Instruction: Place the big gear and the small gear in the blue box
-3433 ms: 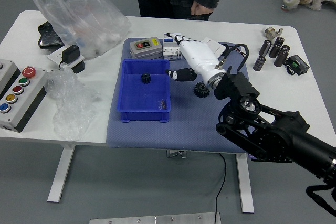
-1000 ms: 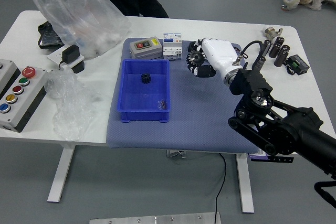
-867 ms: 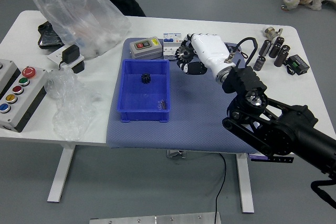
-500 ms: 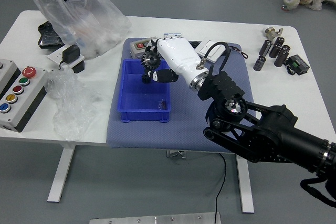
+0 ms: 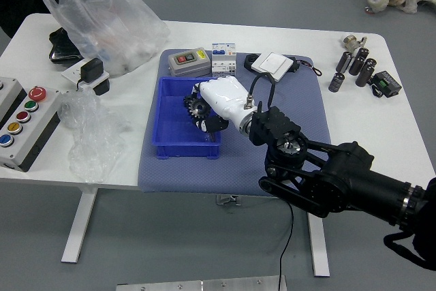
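Big-gear placing step: my right hand's (image 5: 226, 97) fingers clamp the big dark toothed metal gear (image 5: 197, 106), blue plastic box (image 5: 170, 150) below them. Next: lower, then release.

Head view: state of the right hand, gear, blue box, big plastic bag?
Right hand: gripping the gear.
Gear: held over the box, not yet released.
Blue box: upright, open-topped.
Big plastic bag: crumpled, handles up.

box (image 5: 187, 150) on mat (image 5: 235, 168) on table (image 5: 375, 120)
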You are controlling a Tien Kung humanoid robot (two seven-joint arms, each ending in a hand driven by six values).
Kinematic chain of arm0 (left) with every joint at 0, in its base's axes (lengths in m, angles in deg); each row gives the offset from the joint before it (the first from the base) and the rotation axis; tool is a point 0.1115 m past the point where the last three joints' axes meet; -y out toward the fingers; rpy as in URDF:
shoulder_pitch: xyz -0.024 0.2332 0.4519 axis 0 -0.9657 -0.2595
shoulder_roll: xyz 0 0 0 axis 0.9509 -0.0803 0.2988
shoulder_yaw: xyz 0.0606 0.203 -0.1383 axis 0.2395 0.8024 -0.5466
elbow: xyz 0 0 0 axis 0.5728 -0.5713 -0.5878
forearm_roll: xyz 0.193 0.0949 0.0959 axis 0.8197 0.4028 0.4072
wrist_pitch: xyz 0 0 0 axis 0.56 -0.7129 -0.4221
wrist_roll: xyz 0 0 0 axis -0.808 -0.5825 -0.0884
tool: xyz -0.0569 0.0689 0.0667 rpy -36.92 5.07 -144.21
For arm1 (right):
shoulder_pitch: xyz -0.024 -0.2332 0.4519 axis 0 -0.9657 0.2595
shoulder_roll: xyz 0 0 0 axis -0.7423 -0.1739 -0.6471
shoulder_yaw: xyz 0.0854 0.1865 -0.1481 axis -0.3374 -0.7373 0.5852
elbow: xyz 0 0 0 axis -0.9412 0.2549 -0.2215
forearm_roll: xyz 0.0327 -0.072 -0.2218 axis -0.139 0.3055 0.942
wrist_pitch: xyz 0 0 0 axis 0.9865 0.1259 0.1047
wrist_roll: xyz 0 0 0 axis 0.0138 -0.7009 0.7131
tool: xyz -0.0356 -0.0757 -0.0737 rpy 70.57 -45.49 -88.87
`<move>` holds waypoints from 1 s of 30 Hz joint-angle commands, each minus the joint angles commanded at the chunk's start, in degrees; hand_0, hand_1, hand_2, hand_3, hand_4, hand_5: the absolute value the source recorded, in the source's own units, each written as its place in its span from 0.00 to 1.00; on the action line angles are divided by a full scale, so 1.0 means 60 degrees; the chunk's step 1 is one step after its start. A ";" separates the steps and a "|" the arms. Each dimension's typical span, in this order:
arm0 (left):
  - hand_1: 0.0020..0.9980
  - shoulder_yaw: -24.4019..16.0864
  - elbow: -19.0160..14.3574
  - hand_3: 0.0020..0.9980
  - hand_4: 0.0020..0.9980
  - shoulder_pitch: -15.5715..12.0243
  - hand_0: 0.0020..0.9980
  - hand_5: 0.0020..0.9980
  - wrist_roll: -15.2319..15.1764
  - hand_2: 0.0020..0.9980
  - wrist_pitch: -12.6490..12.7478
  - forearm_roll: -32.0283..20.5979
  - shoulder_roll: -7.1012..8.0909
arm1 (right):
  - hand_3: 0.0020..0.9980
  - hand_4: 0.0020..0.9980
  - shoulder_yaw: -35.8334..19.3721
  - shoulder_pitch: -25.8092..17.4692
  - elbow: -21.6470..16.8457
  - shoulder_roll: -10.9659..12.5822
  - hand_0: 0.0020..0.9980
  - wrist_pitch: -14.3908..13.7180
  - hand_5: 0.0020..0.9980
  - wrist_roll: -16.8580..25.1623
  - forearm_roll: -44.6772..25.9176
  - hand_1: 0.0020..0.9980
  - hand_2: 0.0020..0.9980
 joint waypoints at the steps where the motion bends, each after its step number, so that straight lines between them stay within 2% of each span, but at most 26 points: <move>1: 0.52 0.0001 0.0000 0.66 0.70 0.0002 0.62 0.27 0.0000 0.52 0.0000 0.0000 0.0004 | 0.54 0.47 0.0024 -0.0011 0.0033 -0.0010 0.43 0.0023 0.00 -0.0003 -0.0012 0.62 0.60; 4: 0.52 -0.0002 0.0000 0.66 0.70 0.0010 0.62 0.27 0.0001 0.52 0.0000 0.0010 0.0013 | 0.54 0.47 0.0136 -0.0041 0.0078 -0.0045 0.43 0.0095 0.00 -0.0004 -0.0064 0.62 0.60; 5: 0.52 -0.0001 0.0000 0.66 0.70 0.0013 0.62 0.27 0.0000 0.52 0.0000 0.0011 0.0015 | 0.65 0.57 0.0164 -0.0046 0.0084 -0.0054 0.44 0.0113 0.02 -0.0001 -0.0081 0.66 0.67; 10: 0.52 0.0014 0.0000 0.66 0.70 0.0017 0.62 0.27 -0.0003 0.52 -0.0004 0.0004 0.0014 | 0.65 0.57 0.0229 -0.0058 0.0108 -0.0090 0.44 0.0214 0.02 -0.0008 -0.0160 0.66 0.67; 11: 0.52 0.0017 0.0000 0.66 0.70 0.0016 0.62 0.27 -0.0004 0.52 -0.0005 0.0001 0.0016 | 0.79 0.55 0.0237 -0.0059 0.0113 -0.0095 0.48 0.0238 0.22 -0.0016 -0.0167 0.75 0.81; 16: 0.52 0.0005 0.0000 0.66 0.70 0.0026 0.62 0.27 -0.0002 0.52 -0.0004 0.0003 0.0028 | 0.79 0.55 0.0295 -0.0056 0.0098 -0.0110 0.48 0.0373 0.22 -0.0059 -0.0178 0.75 0.81; 17: 0.52 0.0000 0.0000 0.66 0.70 0.0027 0.62 0.27 -0.0001 0.52 -0.0004 0.0005 0.0031 | 0.93 0.71 0.0314 -0.0055 0.0091 -0.0111 0.49 0.0416 0.21 -0.0072 -0.0178 0.78 0.88; 22: 0.52 -0.0011 0.0000 0.66 0.70 0.0028 0.62 0.27 -0.0002 0.52 -0.0002 0.0002 0.0046 | 0.93 0.71 0.0316 -0.0066 0.0063 -0.0109 0.49 0.0489 0.21 -0.0080 -0.0142 0.78 0.88; 23: 0.52 -0.0013 0.0000 0.66 0.70 0.0027 0.62 0.27 -0.0001 0.52 -0.0003 0.0002 0.0047 | 0.98 0.76 0.0299 -0.0071 0.0061 -0.0107 0.47 0.0468 0.21 -0.0072 -0.0138 0.78 0.90; 28: 0.52 -0.0037 0.0000 0.66 0.70 0.0017 0.62 0.27 -0.0003 0.52 -0.0003 0.0005 0.0043 | 0.98 0.76 -0.0118 -0.0181 -0.0112 -0.0038 0.47 0.0021 0.21 0.0071 -0.0298 0.78 0.90; 29: 0.52 -0.0044 0.0000 0.66 0.70 0.0016 0.62 0.27 -0.0003 0.52 -0.0004 0.0009 0.0039 | 0.93 0.74 -0.0290 -0.0219 -0.0234 0.0007 0.42 -0.0149 0.22 0.0160 -0.0474 0.74 0.84; 30: 0.52 -0.0054 0.0000 0.66 0.70 0.0014 0.62 0.27 -0.0001 0.52 -0.0005 0.0016 0.0034 | 0.93 0.74 -0.0522 -0.0265 -0.0398 0.0070 0.42 -0.0378 0.22 0.0285 -0.0713 0.74 0.84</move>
